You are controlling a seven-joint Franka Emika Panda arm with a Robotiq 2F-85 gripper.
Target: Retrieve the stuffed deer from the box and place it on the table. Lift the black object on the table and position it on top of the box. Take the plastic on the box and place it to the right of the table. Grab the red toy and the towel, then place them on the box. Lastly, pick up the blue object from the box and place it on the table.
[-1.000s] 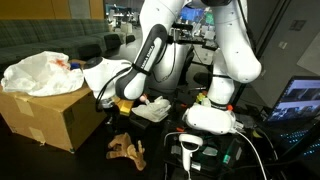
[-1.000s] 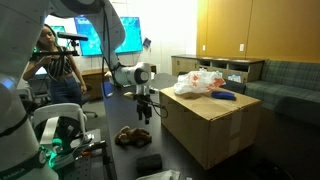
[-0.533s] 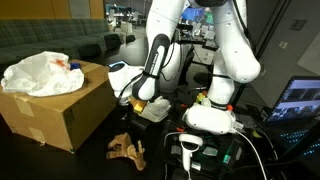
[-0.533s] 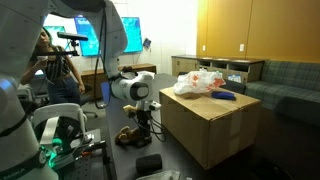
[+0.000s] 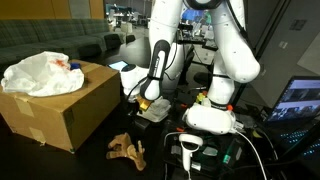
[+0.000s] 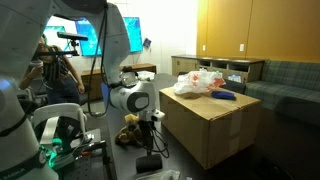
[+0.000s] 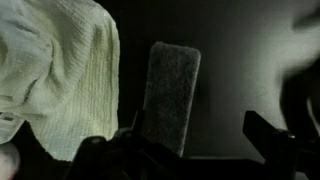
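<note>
In the wrist view my gripper [image 7: 198,137] is open, with nothing between its fingers. It hangs over the black object [image 7: 170,95], a dark oblong lying close to one finger on the table [image 7: 240,70]. The towel [image 7: 60,70] lies crumpled just beside it. In an exterior view the gripper [image 6: 154,127] points down above the black object [image 6: 150,162]. The stuffed deer [image 5: 127,150] lies splayed on the table. White plastic [image 6: 200,80] and the blue object [image 6: 226,96] rest on the box [image 6: 210,130]. I cannot make out the red toy for certain.
A white scanner [image 5: 190,148] stands near the robot base [image 5: 210,118] among cables. A person with a camera tripod [image 6: 50,70] is behind the table. A laptop screen [image 5: 298,100] glows at one edge.
The arm has swung away from the side of the box and come down towards the table, so the gripper now hangs over the black object beside the towel. It has stayed open.
</note>
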